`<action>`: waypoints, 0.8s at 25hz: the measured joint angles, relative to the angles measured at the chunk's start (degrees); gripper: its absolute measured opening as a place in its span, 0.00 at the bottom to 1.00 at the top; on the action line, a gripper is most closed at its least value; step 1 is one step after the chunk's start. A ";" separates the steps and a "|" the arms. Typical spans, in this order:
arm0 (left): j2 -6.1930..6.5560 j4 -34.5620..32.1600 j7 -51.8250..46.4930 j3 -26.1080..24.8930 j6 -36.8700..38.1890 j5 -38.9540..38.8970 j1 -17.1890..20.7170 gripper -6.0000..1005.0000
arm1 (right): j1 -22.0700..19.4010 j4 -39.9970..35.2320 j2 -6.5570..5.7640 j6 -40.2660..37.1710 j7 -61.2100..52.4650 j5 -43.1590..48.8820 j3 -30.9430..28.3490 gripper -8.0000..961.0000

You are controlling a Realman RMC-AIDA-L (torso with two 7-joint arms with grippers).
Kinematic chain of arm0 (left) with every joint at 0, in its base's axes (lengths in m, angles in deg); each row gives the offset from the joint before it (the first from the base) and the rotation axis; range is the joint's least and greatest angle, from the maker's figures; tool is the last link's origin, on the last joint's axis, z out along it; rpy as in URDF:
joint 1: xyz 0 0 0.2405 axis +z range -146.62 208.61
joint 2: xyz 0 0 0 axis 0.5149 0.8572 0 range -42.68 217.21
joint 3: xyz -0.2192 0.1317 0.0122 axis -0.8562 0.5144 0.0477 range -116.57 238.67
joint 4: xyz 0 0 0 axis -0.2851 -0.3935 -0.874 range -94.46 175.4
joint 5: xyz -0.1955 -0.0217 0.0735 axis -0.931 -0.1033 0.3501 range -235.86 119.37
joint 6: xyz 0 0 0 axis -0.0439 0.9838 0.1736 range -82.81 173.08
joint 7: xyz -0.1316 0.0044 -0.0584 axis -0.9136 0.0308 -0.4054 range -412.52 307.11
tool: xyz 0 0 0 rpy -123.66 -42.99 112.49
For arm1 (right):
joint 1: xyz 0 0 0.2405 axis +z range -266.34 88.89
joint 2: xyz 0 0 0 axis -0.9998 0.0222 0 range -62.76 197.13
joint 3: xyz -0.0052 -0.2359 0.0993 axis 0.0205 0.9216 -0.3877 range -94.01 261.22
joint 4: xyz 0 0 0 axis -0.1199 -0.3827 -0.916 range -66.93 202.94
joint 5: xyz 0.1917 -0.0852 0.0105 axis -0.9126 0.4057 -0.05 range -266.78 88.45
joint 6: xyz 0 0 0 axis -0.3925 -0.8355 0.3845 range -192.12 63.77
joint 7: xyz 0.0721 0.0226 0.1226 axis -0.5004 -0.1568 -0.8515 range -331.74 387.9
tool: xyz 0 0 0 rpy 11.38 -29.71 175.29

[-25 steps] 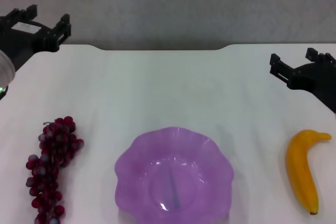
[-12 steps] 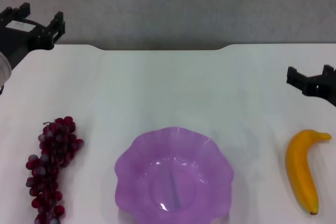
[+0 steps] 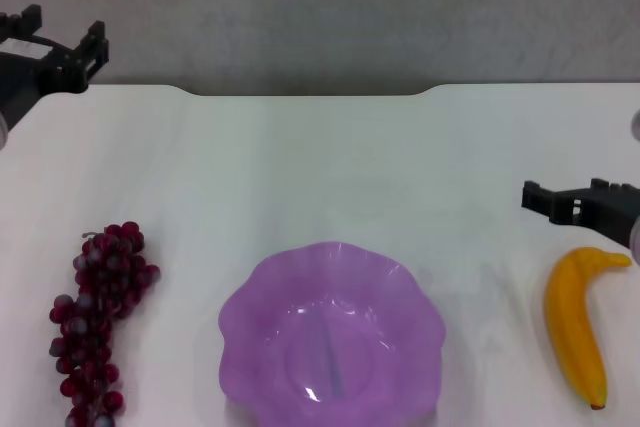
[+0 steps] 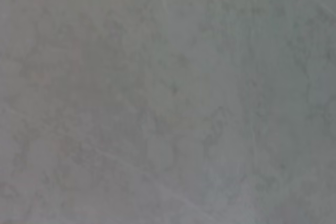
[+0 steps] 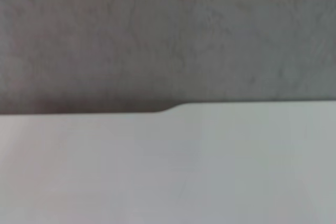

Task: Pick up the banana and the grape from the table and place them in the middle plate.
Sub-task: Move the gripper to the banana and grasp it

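The banana is lying on the table at the lower right of the head frame, curving down from its stem end at the upper right to a dark tip at the bottom. The grape bunch is lying at the lower left, running down to the bottom edge. Between them, at bottom centre, the plate is sitting with nothing in it, apart from both fruits.

The right claw is coming down toward the banana at the right edge, still well above the table, its fingers parted and gripping nothing. The left claw is hanging at the upper left corner, well above the grape, fingers spread and holding nothing.
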 joint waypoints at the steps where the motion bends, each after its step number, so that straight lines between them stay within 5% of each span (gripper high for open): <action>1: -0.03 -0.01 0.09 -0.27 -0.04 0.00 0.02 0.69 | 0.31 0.11 -0.02 0.91 -0.21 0.02 0.16 0.90; 20: -0.10 0.06 0.13 -1.56 -0.86 -0.02 -0.85 0.68 | 4.55 10.01 -0.39 4.08 -7.32 -5.00 -3.49 0.90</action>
